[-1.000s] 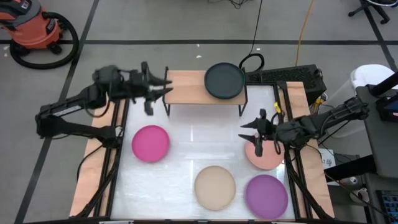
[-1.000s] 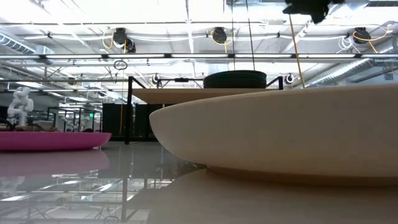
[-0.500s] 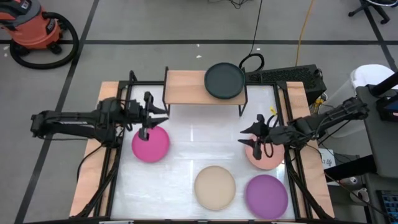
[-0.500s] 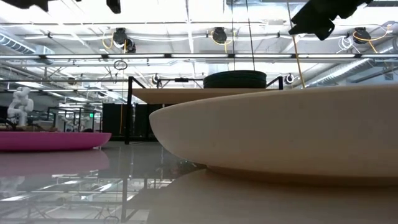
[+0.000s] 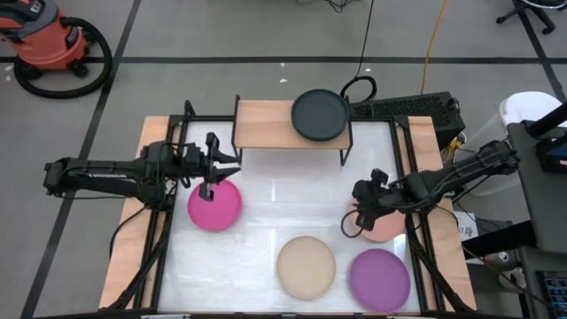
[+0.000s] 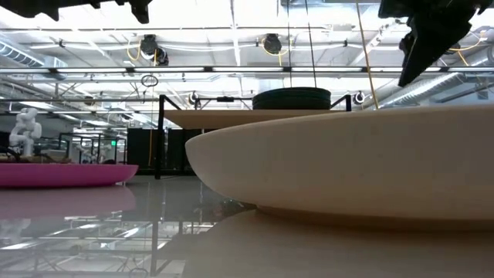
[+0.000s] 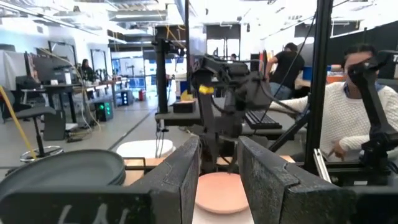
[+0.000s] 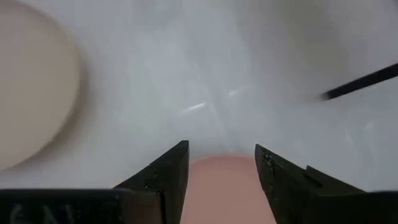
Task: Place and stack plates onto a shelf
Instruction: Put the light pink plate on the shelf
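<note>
We have at least six plates loose or stacked here: a dark stack (image 5: pixel 320 115) sits on the shelf (image 5: pixel 266 125) at its three o'clock end, while the magenta plate (image 5: pixel 215 206), the beige plate (image 5: pixel 306 266), the purple plate (image 5: pixel 379 277) and the salmon plate (image 5: pixel 383 227) lie flat and apart on the white tabletop (image 5: pixel 283 195). Our right pincer (image 5: pixel 353 221) tips down over the salmon plate's nine o'clock rim; in the right wrist view its fingers (image 8: pixel 163 177) stand spread with the pink rim (image 8: pixel 221 186) showing between them, not yet pinching anything. Our left pincer (image 5: pixel 211 190) hovers at the magenta plate's twelve o'clock rim, and the left wrist view shows its fingers (image 7: pixel 183 174) spread as well, empty. We judge these plates to be rigid and fairly light, with a matte finish that should give the pads decent friction, though the glossy tabletop may let a plate skate away if we push it sideways. The low view shows the beige plate's (image 6: pixel 347 166) rim flaring up off the surface, so we reckon one finger can slip under the lip and the other press on top. Taking hold at the rim means the plate will hang tilted, so we would lift slowly and set it level on the shelf's bare nine o'clock half or onto the dark stack.
</note>
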